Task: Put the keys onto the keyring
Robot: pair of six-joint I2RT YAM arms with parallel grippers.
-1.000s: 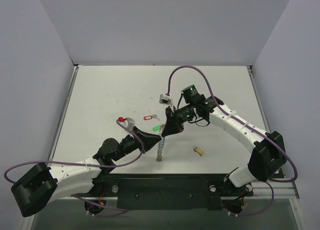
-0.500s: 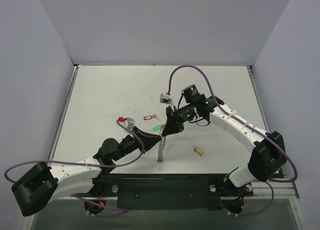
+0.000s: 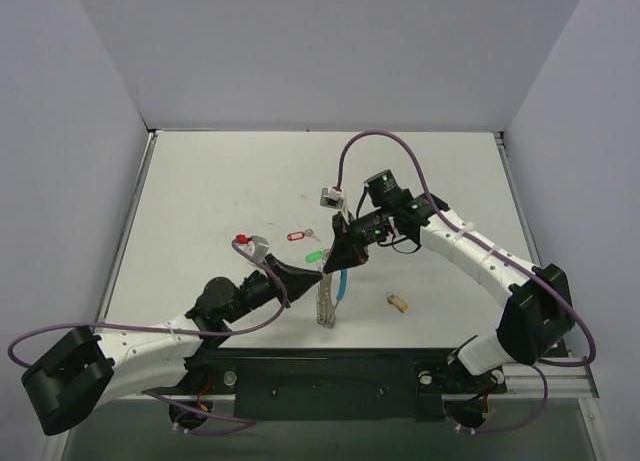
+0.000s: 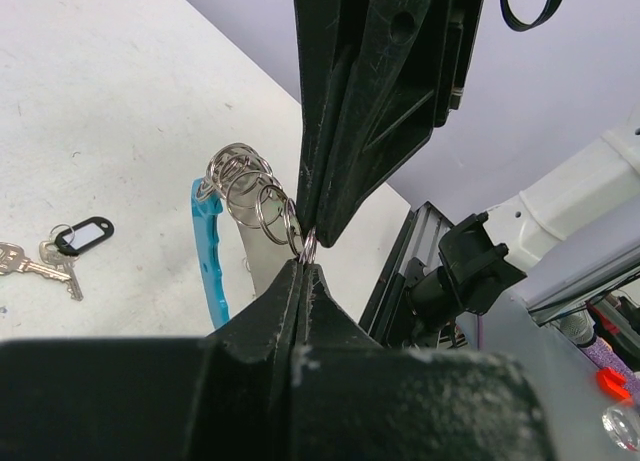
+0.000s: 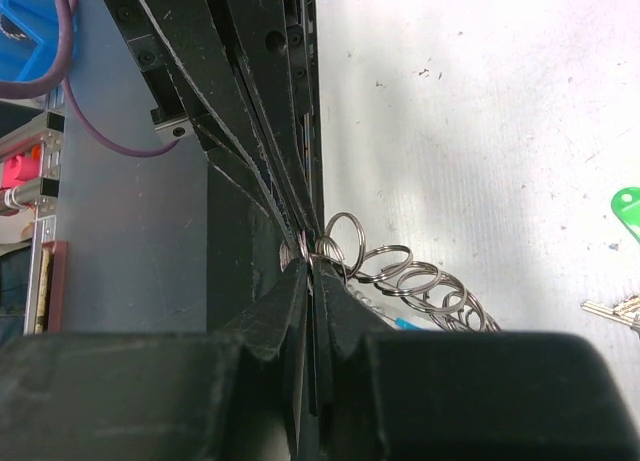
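1. The left fingers [image 3: 318, 275] reach in from the near left and the right fingers [image 3: 333, 263] come down from the far right. Their tips meet over the middle of the worktop [image 3: 220, 191].
2. The keyring [image 3: 324, 307] runs from that meeting point back toward the near edge as a silvery coil, and its blue segment [image 3: 341, 284] curves just beside the coil on the right. Whether its lower end touches the worktop cannot be told from above.
3. In the left wrist view the left fingers [image 4: 296, 281] are pressed together, with the last loop of the keyring [image 4: 245, 186] nipped between their tips. The black tip of the right fingers [image 4: 330, 196] bears on that same loop from above.
4. In the right wrist view the right fingers [image 5: 300, 293] are also together. They seem to be clamped on the end loop of the coil [image 5: 400, 276], though the contact is dark and hard to read.
5. The keys lie loose on the worktop:
   - the green-tagged key [image 3: 313, 255] is just beyond the fingertips;
   - the red-tagged key [image 3: 296, 235] is a little farther back;
   - the yellow-tagged key [image 3: 398, 302] is off to the right of the keyring, apart from it;
   - the black-tagged key [image 4: 82, 235] shows only in the left wrist view, lying flat.
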